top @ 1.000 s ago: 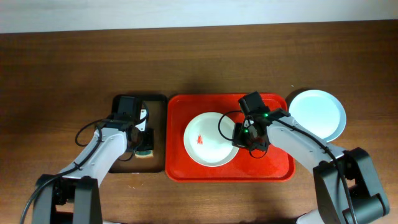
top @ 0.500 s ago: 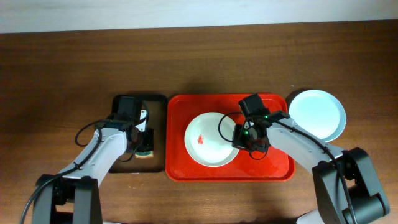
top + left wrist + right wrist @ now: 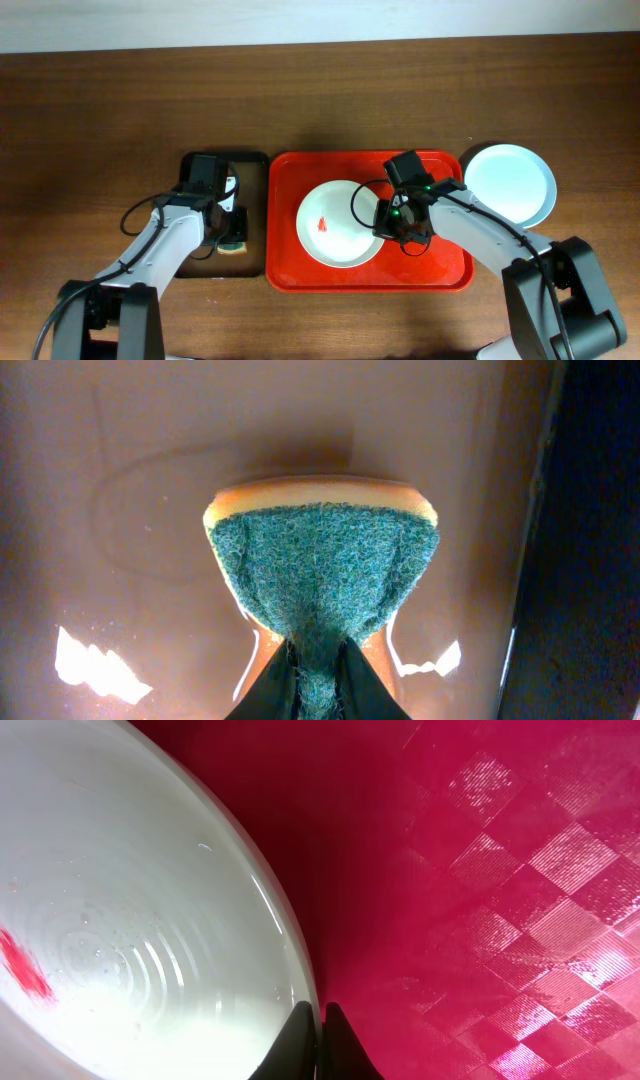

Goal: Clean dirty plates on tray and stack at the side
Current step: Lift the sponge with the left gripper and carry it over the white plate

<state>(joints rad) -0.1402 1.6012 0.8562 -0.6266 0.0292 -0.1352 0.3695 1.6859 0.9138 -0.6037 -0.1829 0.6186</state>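
Note:
A white plate (image 3: 335, 225) with a small red smear (image 3: 321, 223) lies on the red tray (image 3: 440, 268). My right gripper (image 3: 384, 222) is shut on the plate's right rim. In the right wrist view the jaws (image 3: 318, 1020) pinch the rim of the plate (image 3: 120, 920) over the tray floor (image 3: 500, 870). A white plate (image 3: 508, 178) sits on a pale blue one just right of the tray. My left gripper (image 3: 231, 236) is shut on a green-and-orange sponge (image 3: 320, 560) resting on the brown tray (image 3: 120, 510).
The black-rimmed brown tray (image 3: 196, 266) stands left of the red tray, almost touching it. The plate stack lies near the table's right side. Dark wooden table (image 3: 100, 100) surrounds everything.

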